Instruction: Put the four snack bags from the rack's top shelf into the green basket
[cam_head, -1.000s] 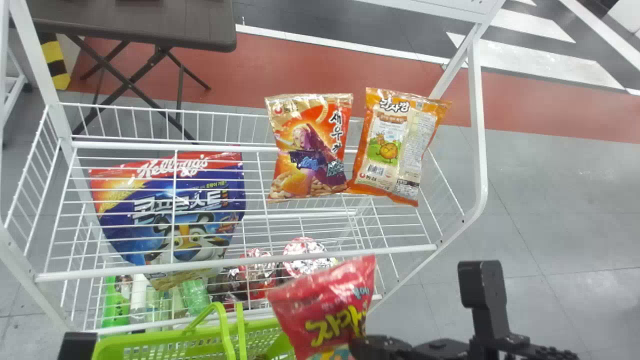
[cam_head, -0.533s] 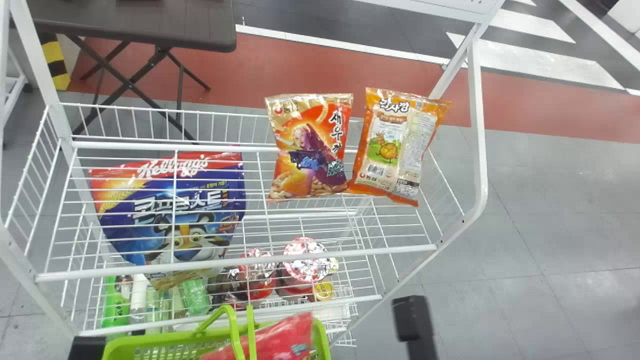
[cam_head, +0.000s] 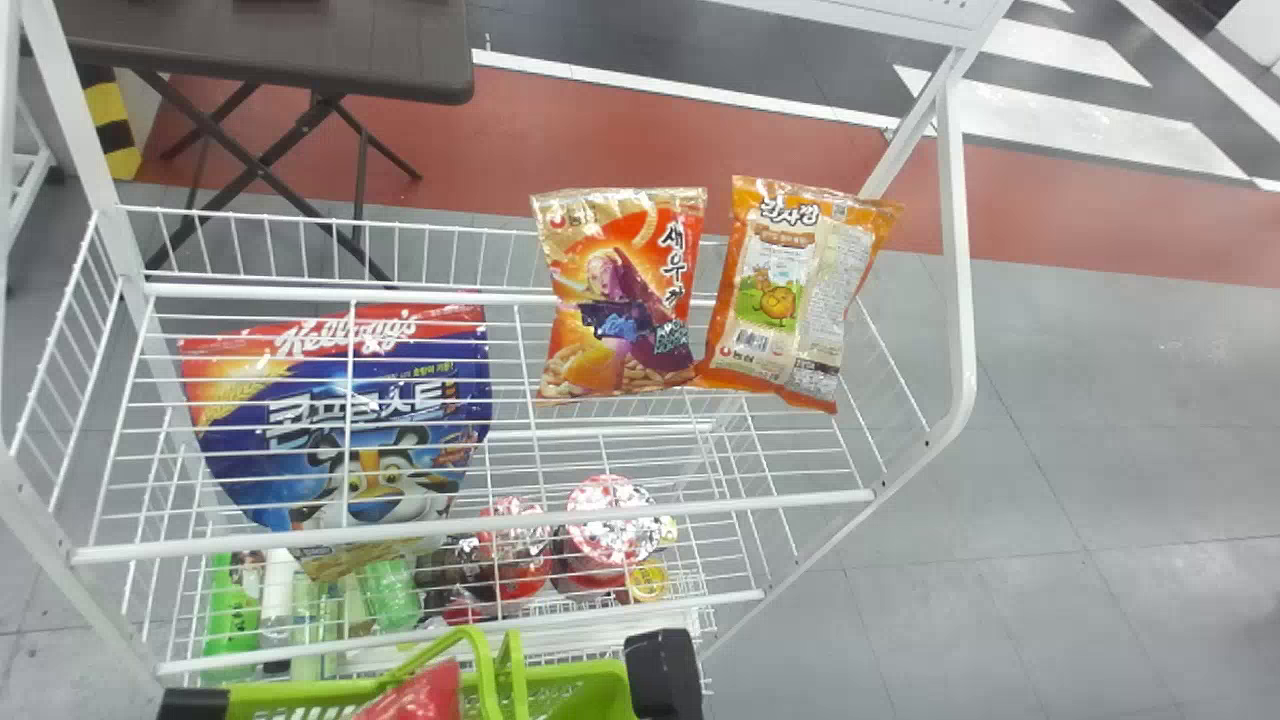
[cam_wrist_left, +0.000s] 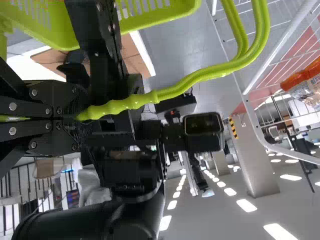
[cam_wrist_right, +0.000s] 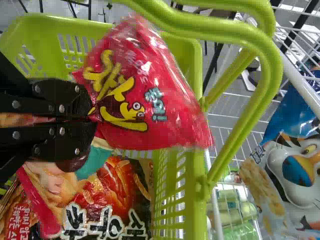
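Note:
In the head view, black parts of my left gripper (cam_head: 192, 704) and right gripper (cam_head: 665, 668) flank the green basket (cam_head: 590, 690) at the bottom edge. The left wrist view has my left gripper (cam_wrist_left: 76, 117) shut on the basket's handle (cam_wrist_left: 185, 85). My right gripper (cam_wrist_right: 92, 119) pinches the red snack bag (cam_wrist_right: 135, 95) inside the basket's opening, above an orange-red snack bag (cam_wrist_right: 117, 187) lying in it. The red bag's tip (cam_head: 428, 690) shows behind the handles. On the rack's top shelf lean a gold-orange bag (cam_head: 620, 300) and, right of it, an orange bag (cam_head: 790, 290).
A large blue cereal bag (cam_head: 350, 420) occupies the left of the white wire rack (cam_head: 480, 525). Cups (cam_head: 610, 520) and green bottles (cam_head: 232, 610) stand on the lower shelf. The basket's raised handles arch close beside the red bag.
My right gripper has moved left with the red bag, from the rack's front right to the basket, and the bag has sunk lower. The basket shifted slightly down and right. Both shelf bags stayed put.

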